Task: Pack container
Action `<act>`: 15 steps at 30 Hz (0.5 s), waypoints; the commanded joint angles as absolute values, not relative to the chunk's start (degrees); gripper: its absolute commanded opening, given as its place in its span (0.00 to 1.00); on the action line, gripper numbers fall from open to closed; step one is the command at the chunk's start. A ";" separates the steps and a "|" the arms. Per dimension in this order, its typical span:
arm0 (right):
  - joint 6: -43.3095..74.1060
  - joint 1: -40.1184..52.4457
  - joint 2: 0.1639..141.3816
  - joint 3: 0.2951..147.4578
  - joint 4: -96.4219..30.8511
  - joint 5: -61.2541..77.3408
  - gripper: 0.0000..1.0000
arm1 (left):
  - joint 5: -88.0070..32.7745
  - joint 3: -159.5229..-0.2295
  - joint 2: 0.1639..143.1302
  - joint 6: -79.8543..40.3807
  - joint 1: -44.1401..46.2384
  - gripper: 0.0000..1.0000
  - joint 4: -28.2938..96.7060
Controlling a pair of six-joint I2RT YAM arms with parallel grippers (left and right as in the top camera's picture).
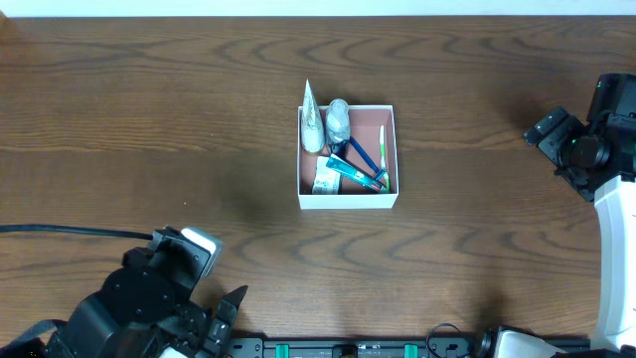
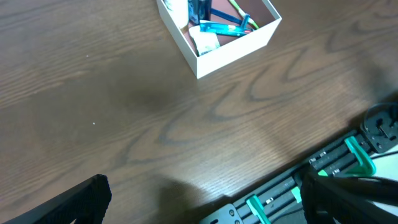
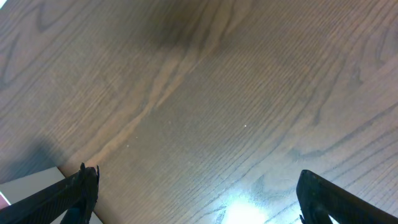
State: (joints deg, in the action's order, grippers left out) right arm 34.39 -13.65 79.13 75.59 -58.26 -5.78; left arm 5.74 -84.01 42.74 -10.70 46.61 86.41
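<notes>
The container is a square white box with a pinkish-brown inside, at the middle of the wooden table. It holds a silver pointed tube, a grey rounded item, a blue toothbrush, a green stick and a small white packet. The container also shows at the top of the left wrist view. My left gripper is open and empty at the near left edge. My right gripper is open and empty over bare table at the far right.
A black cable runs along the left near edge. A rail with green clips lines the table's front edge. The right arm's white base stands at the right edge.
</notes>
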 commanded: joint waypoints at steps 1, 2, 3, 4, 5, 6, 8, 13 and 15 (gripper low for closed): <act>35.29 -13.96 79.18 76.38 -58.30 -5.76 0.99 | 4.45 -84.20 42.89 -11.49 46.70 0.98 86.21; 35.31 -13.96 79.18 76.38 -58.30 -5.76 0.99 | 4.47 -83.88 42.92 -11.46 46.70 0.98 85.76; 35.29 -13.96 79.18 76.38 -58.30 -5.76 0.99 | 4.45 -83.20 42.92 -11.60 46.70 0.98 85.01; 35.29 -13.96 79.18 76.38 -58.30 -5.76 0.99 | 4.45 -82.32 42.92 -11.75 46.70 0.98 84.18; 35.31 -13.96 79.18 76.38 -58.30 -5.76 0.99 | 4.47 -81.01 42.92 -11.92 46.70 0.98 82.89; 35.29 -13.96 79.18 76.38 -58.30 -5.76 0.99 | 4.47 -79.64 42.92 -11.90 46.70 0.98 81.49; 35.29 -13.96 79.18 76.38 -58.30 -5.76 0.99 | 4.54 -76.16 42.70 -11.86 45.50 0.98 78.08; 35.31 -13.96 79.18 76.38 -58.30 -5.76 0.99 | 5.17 -66.24 42.48 -11.79 39.22 0.98 65.82; 35.31 -13.96 79.18 76.38 -58.30 -5.76 0.99 | 5.15 -62.00 42.28 -11.60 36.18 0.98 59.40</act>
State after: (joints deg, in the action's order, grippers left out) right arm 34.39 -13.65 79.13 75.59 -58.26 -5.78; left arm 4.67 -66.06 42.65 -10.94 39.33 63.33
